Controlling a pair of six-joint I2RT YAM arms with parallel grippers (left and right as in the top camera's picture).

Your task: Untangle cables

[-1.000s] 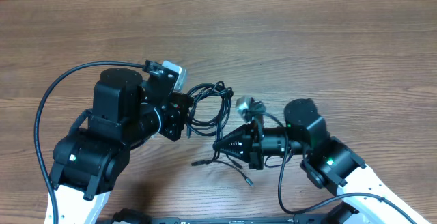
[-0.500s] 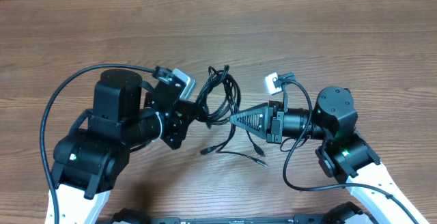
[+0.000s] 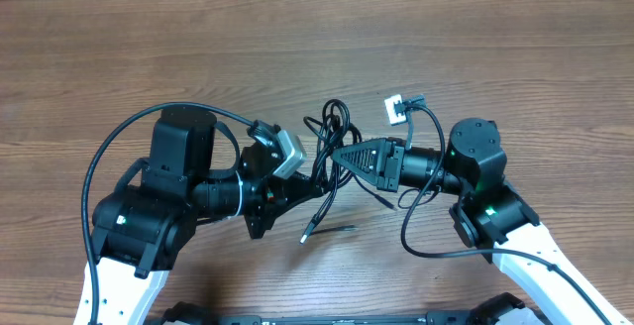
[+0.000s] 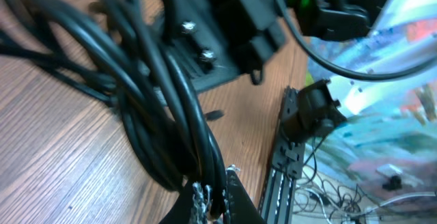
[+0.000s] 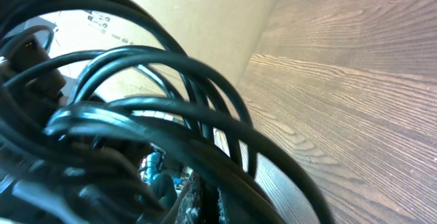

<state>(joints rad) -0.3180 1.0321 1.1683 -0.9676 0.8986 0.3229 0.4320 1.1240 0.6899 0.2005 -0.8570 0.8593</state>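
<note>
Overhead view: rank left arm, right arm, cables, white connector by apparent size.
1. left arm
2. right arm, close behind; the left may just sit nearer the camera, so this pair is unsure
3. cables
4. white connector

Black cables [image 3: 331, 137], one bunched coil, held up above a wood-grain table [image 3: 297, 38] between two arms.
The loose loops sit between the left gripper [image 3: 300, 184] and the right gripper [image 3: 340, 155], which meet the coil from opposite sides. The right jaws are closed to a narrow wedge at the loops. Two free ends trail toward the near edge, one with a silver-tipped plug [image 3: 306, 236] hanging above the wood.
</note>
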